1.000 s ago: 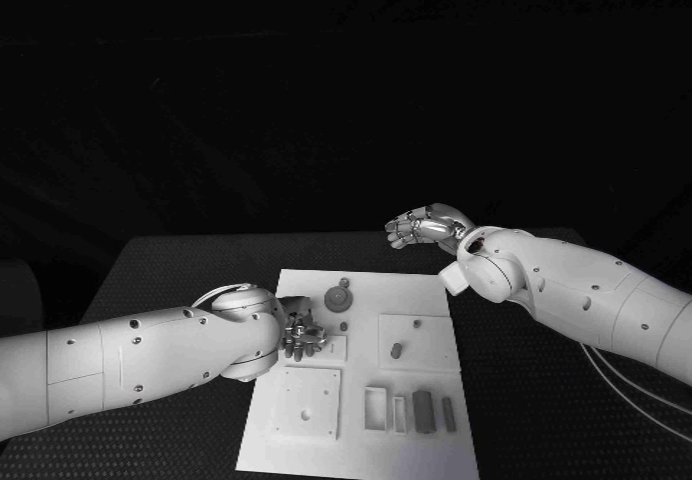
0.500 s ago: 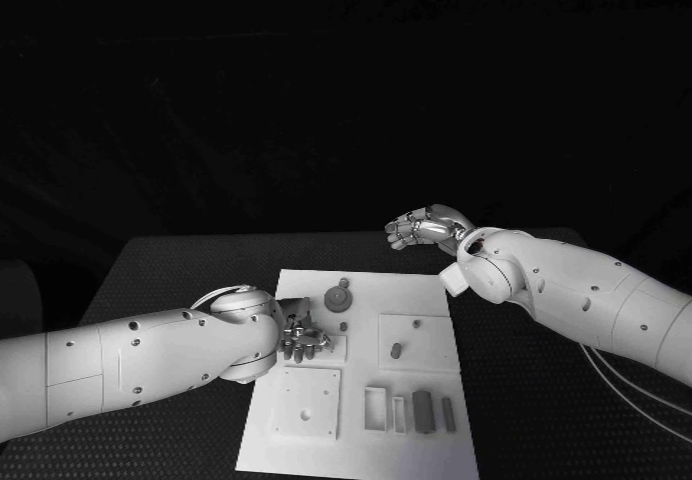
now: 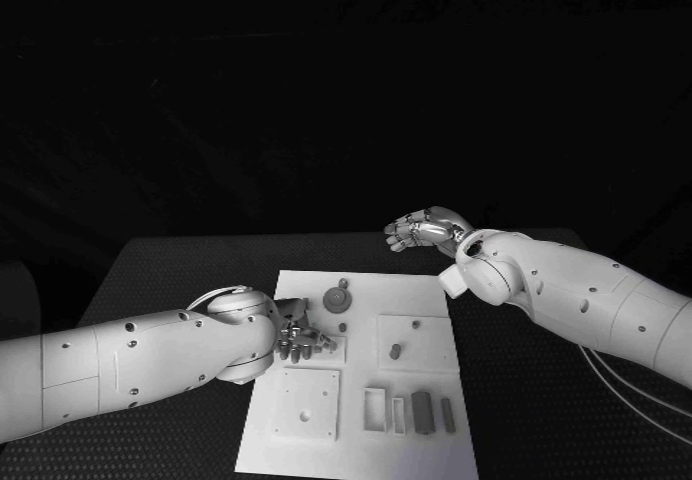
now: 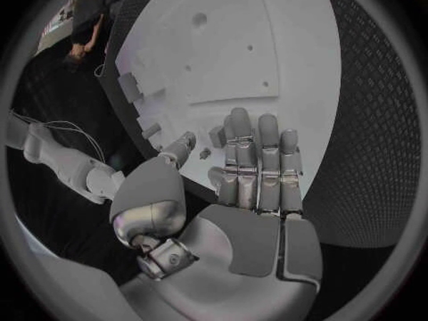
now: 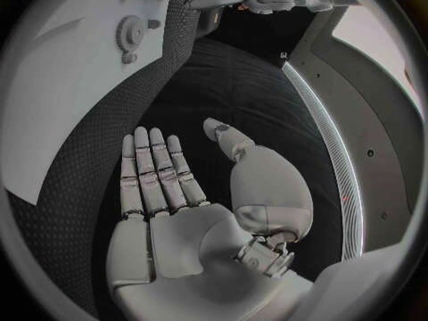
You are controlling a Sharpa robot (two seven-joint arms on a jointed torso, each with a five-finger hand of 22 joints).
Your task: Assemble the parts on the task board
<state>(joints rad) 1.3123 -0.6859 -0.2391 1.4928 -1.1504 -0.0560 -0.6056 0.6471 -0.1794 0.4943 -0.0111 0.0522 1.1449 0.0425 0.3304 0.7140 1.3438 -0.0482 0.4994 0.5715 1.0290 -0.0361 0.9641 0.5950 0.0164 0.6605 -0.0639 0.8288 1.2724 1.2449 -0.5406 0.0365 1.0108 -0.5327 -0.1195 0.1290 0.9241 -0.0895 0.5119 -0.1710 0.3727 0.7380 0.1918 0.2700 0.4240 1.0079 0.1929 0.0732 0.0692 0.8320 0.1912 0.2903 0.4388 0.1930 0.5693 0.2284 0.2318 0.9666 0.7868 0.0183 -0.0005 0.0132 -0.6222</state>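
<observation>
L silver hand (image 3: 300, 338) is low over the flat white task board (image 3: 418, 440) on the black counter (image 3: 173, 270), fingers (image 4: 259, 157) spread, holding nothing; small grey part (image 4: 217, 136) sits just past fingertips. R silver hand (image 3: 421, 229) farther off, open, empty.

Two smooth white arms with rounded shells are dotted with small dark screw holes. Each ends in a silver segmented metal hand, the left hand (image 3: 299, 338) and right hand (image 3: 423, 229), with a domed silver thumb base. Thin pale cables (image 3: 627, 377) are seen beneath the right arm.
</observation>
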